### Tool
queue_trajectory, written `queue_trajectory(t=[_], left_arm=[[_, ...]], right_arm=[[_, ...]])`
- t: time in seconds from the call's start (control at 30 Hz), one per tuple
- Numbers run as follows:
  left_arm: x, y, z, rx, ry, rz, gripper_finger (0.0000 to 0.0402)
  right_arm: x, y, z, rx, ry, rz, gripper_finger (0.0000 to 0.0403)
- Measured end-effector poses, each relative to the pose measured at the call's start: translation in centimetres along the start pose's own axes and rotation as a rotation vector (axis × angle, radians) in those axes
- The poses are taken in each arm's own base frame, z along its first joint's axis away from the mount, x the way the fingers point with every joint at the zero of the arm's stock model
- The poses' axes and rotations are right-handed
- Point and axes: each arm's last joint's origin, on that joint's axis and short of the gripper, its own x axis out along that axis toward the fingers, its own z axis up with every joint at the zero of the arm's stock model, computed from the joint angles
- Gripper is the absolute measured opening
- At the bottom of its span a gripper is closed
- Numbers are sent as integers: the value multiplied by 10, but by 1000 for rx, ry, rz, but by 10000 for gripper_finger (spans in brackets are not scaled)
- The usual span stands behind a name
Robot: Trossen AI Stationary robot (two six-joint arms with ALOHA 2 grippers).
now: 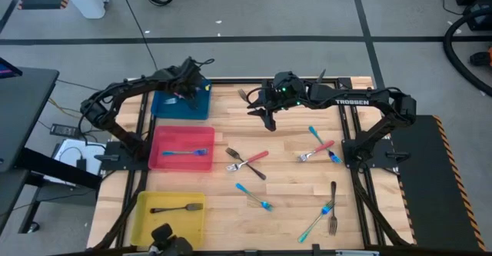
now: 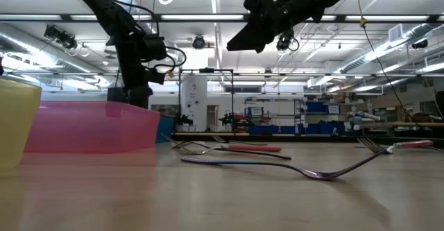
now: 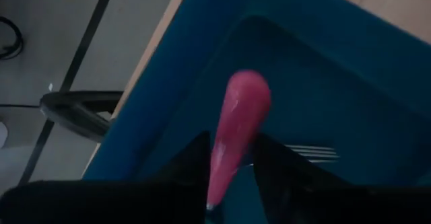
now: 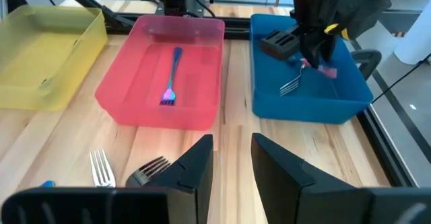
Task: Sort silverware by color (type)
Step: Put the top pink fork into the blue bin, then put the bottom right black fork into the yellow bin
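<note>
Over the blue bin (image 4: 350,96) (far corner), left claw (image 4: 311,61) releases red-handled fork (image 4: 306,75)

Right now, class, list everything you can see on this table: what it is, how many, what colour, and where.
Blue bin: one, blue, far left.
Red bin: one, red, mid left.
Yellow bin: one, yellow, near left.
Blue-handled fork: one, in the red bin.
Dark fork: one, in the yellow bin.
Loose forks: about eight, red-handled, blue-handled and dark, scattered on the wooden table.
Fork being released: one, red handle, into the blue bin.
Left claw: opening, releasing the fork.
Right claw: open, empty, raised over the table's far middle.
</note>
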Motion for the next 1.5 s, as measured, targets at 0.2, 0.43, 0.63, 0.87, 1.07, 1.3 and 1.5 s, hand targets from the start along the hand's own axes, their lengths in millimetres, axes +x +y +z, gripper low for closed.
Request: queue_trajectory(t=[0.2, 0.43, 0.63, 0.87, 1.07, 1.3, 1.5], left_arm=[[-3, -11, 5, 35, -26, -9, 130], [-9, -26, 13, 79, -73, -21, 133], [-16, -49, 19, 150, -103, -49, 133], [-27, -80, 24, 235, -140, -87, 133], [-39, -108, 26, 305, -180, -123, 133], [-54, -143, 24, 392, -228, -169, 133], [-67, -172, 17, 482, -249, -211, 133]], right_arm=[[0, 1, -5, 17, 47, 10, 109], [1, 8, -12, 45, 131, 42, 109], [2, 19, -15, 50, 184, 78, 109], [3, 29, -20, 152, 261, 60, 110], [-1, 39, -37, 272, 479, -126, 110], [9, 58, -43, 338, 413, -166, 110], [16, 78, -56, 351, 384, -132, 110]])
